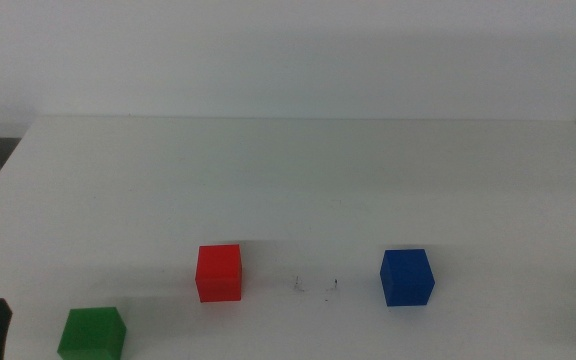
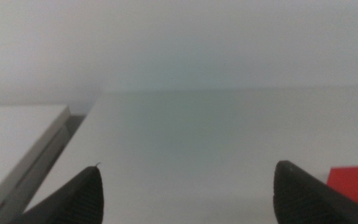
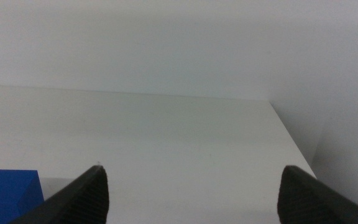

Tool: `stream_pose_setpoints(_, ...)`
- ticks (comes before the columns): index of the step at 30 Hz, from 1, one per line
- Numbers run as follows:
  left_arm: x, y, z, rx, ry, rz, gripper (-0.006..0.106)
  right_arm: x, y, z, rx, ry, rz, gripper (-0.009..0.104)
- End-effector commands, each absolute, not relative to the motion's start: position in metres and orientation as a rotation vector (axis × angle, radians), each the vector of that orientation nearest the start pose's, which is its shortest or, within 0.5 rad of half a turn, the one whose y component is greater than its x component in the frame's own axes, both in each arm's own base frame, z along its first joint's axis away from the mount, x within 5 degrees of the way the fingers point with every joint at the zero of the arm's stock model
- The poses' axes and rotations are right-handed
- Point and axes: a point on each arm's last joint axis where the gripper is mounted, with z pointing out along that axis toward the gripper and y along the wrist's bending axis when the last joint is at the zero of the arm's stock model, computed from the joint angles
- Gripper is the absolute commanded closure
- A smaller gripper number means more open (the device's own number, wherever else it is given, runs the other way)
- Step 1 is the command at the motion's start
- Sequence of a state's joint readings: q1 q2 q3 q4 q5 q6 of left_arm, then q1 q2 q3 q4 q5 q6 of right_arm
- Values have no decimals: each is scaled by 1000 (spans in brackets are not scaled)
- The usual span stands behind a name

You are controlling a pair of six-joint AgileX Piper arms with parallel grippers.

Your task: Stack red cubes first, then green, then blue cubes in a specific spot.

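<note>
- On the white table (image 1: 298,170), near its front edge, you have all three cubes lying apart in a loose row, none stacked on another.
- The red cube (image 1: 218,272) sits just left of the marked spot (image 1: 315,286), a patch of tiny dark specks on bare tabletop; nothing rests on that spot yet.
- The blue cube (image 1: 406,277) stands just right of the specks, so the target lies between red and blue.
- The green cube (image 1: 93,333) is nearest you at the far left, well apart from the spot.
- Your left gripper (image 2: 185,202) is released, jaws spread wide with nothing between them; it waits at the near left corner, with the red cube's edge showing past one jaw.
- Your right gripper (image 3: 191,196) is likewise spread and empty, waiting on the right side out of the middle view, with the blue cube beside one jaw.
- By my judgement no step is done: red must still go onto the specks, then green, then blue on top.
</note>
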State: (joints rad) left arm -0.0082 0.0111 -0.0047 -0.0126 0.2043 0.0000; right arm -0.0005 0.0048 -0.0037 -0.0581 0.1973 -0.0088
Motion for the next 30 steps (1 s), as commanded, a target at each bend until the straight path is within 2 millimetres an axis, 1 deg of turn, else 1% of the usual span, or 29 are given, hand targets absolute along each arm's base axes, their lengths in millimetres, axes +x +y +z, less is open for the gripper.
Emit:
stream_pose_setpoints(1,60,-1,209,-1,1724,-20,7,56,-2,196,-49,1669,-75,2)
stream_pose_setpoints(4,75,-1,246,-3,1888,-26,7,56,-2,196,-49,1669,-75,2)
stream_pose_setpoints(6,91,-3,274,-14,2033,-54,7,56,-2,196,-49,1669,-75,2)
stream_pose_setpoints(9,118,-7,306,-29,2245,-112,7,56,-2,196,-49,1669,-75,2)
stream_pose_setpoints(11,141,-10,321,-39,2371,-161,7,56,-2,196,-49,1669,-75,2)
stream_pose_setpoints(14,174,-19,331,-3,2554,-215,7,56,-2,196,-49,1669,-75,2)
stream_pose_setpoints(17,207,-38,332,19,2675,-246,7,56,-2,196,-49,1669,-75,2)
stream_pose_setpoints(19,224,-56,331,-21,2747,-225,7,56,-2,196,-49,1669,-75,2)
stream_pose_setpoints(21,236,-81,325,-49,2834,-168,7,56,-2,196,-49,1669,-75,2)
stream_pose_setpoints(24,250,-118,312,71,2877,-126,7,56,-2,196,-49,1669,-75,2)
stream_pose_setpoints(26,259,-137,300,76,2876,-134,7,56,-2,196,-49,1669,-75,2)
stream_pose_setpoints(28,268,-150,284,31,2883,-161,7,56,-2,196,-49,1669,-75,2)
stream_pose_setpoints(30,279,-160,268,44,2887,-199,7,56,-2,196,-49,1669,-75,2)
